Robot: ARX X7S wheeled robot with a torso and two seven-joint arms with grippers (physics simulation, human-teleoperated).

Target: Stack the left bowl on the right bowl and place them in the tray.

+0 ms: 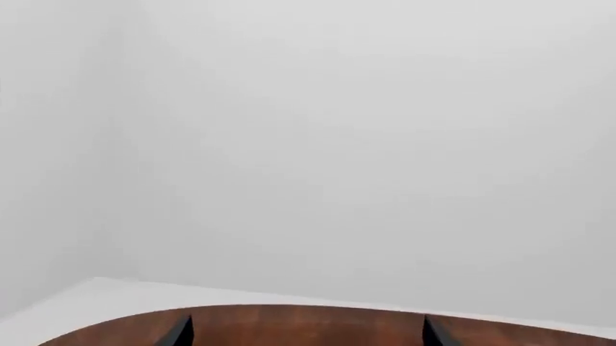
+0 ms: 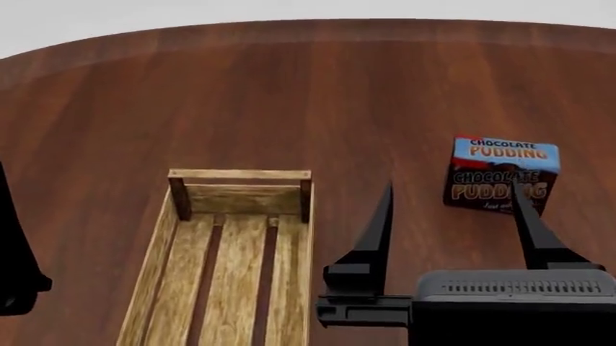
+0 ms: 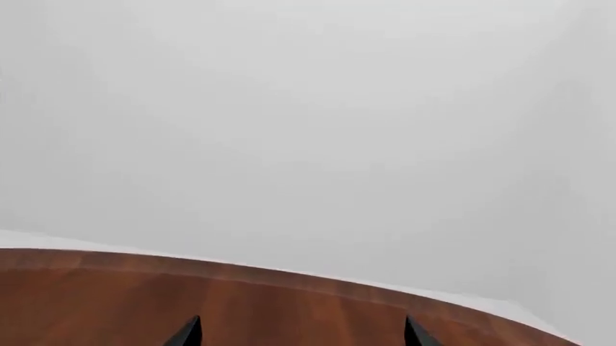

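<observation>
No bowl shows in any view. The tray (image 2: 241, 193), a long light-wood crate with a slatted bottom and darker corner posts, lies on the brown table in the lower middle of the head view, and it is empty. My right gripper (image 2: 452, 189) is open and empty, just right of the tray, its fingers pointing toward the far side. Only a dark part of my left arm (image 2: 14, 267) shows at the left edge. In the left wrist view my left gripper (image 1: 303, 333) is open, with only its fingertips visible over the table. The right wrist view shows my right gripper (image 3: 300, 333) open likewise.
A small chocolate pudding box (image 2: 500, 175) stands upright on the table to the right, behind my right gripper's outer finger. The round table's far edge (image 2: 308, 29) curves across the top of the head view, with pale wall beyond.
</observation>
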